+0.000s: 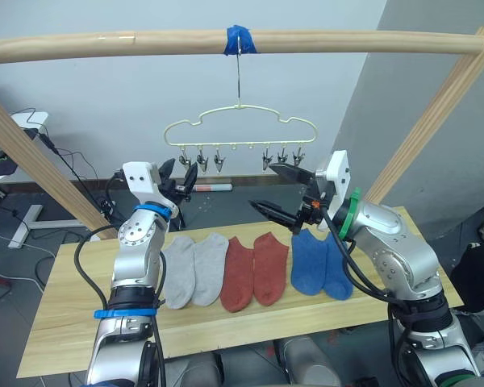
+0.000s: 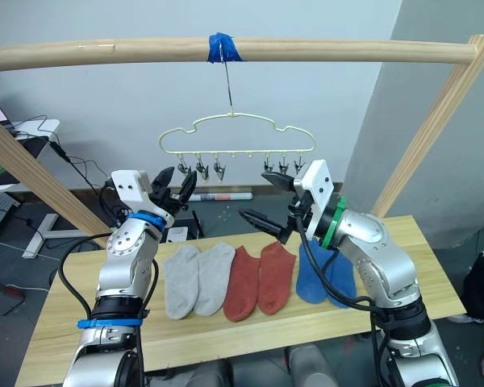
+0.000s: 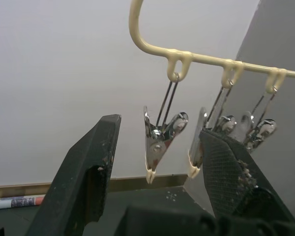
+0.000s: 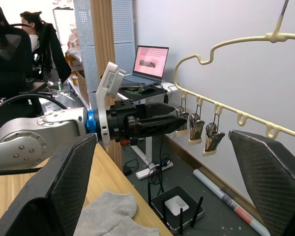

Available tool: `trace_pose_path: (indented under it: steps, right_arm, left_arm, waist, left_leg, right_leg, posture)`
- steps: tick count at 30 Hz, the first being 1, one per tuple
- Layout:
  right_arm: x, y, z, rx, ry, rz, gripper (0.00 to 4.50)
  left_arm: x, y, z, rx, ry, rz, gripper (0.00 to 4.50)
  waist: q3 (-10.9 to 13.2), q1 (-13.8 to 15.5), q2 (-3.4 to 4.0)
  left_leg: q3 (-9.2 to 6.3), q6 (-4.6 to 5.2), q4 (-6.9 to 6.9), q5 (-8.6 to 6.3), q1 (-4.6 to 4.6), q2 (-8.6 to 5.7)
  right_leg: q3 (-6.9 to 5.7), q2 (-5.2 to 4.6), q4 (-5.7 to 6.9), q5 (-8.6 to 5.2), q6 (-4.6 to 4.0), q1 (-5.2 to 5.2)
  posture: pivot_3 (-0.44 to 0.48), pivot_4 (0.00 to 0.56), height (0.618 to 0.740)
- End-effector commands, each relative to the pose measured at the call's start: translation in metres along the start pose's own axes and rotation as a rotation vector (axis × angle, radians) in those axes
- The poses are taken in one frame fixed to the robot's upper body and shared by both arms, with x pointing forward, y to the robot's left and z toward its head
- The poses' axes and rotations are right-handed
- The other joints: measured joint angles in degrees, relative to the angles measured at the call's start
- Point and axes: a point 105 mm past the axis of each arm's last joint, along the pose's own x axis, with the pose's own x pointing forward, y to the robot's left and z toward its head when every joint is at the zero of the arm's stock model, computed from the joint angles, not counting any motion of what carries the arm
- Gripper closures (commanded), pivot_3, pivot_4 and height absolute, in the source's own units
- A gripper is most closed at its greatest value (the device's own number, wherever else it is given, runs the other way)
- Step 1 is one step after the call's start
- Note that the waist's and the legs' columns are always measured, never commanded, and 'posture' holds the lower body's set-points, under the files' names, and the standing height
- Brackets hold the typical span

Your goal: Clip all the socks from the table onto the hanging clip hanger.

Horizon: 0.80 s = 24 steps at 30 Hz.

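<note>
Six socks lie untouched in a row across the middle of the light wooden tabletop (image 1: 73, 322): a grey pair (image 1: 192, 268) toward the robot's left, a rust red pair (image 1: 254, 268) in the centre, a royal blue pair (image 1: 321, 263) toward its right, each pair side by side with toes pointing toward the robot. Above and beyond them the pale yellow clip hanger (image 1: 239, 129) hangs by its long hook from a wooden pole (image 1: 105, 42), where blue tape (image 1: 239, 39) marks the spot; its metal clips (image 1: 219, 160) dangle in two groups of three, none holding anything.

Both arms are raised off the tabletop. The left gripper (image 1: 180, 176) sits just beside the hanger's left end, jaws spread, and its wrist view looks between the two black fingers (image 3: 86, 172) at the nearest clip (image 3: 159, 142). The right gripper (image 1: 277, 192) hovers below the right-hand clips and above the red and blue socks, jaws spread wide and empty.

The socks look light, limp and thin, likely to fold and droop once lifted. A pinch at the cuff edge would probably leave a free flap of fabric to feed into a clip. The clips are small, spring-loaded and free to swing on their loops, so the hanger is likely to sway and turn when pushed; one gripper may need to squeeze a clip open while the other presents the sock.
</note>
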Motion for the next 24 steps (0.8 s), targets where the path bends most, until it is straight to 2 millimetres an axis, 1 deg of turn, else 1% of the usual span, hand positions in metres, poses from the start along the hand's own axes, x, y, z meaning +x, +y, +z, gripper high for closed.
trace_pose_path:
  steps: [1,10,24]
  right_arm:
    - [0.0056,0.0033,0.0123,-0.048,-0.033,0.033,0.00]
    - [0.0088,0.0033,0.0172,-0.058,-0.041,0.048,0.00]
    - [0.0092,0.0022,0.0185,-0.062,-0.043,0.041,0.00]
  left_arm:
    - [0.0058,0.0011,0.0136,0.023,-0.061,0.019,1.69]
    - [0.0103,0.0065,0.0160,0.054,-0.078,0.049,1.69]
    - [0.0138,0.0051,0.0182,0.055,-0.091,0.039,1.69]
  waist:
    - [0.0,0.0,0.00]
    - [0.0,0.0,0.00]
    - [0.0,0.0,0.00]
  left_leg:
    - [0.00,0.00,0.00,0.00,0.00,0.00]
    - [-0.01,0.00,0.00,0.00,-0.01,0.00]
    - [-0.01,0.00,-0.01,0.00,-0.01,0.00]
  right_leg:
    - [0.00,0.00,0.00,0.00,0.00,0.00]
    - [-0.01,0.00,0.00,0.00,0.00,0.00]
    - [0.00,0.00,0.00,0.00,0.00,-0.01]
  posture:
    - [-0.204,0.151,0.740]
    - [-0.203,0.148,0.740]
    - [-0.207,0.154,0.740]
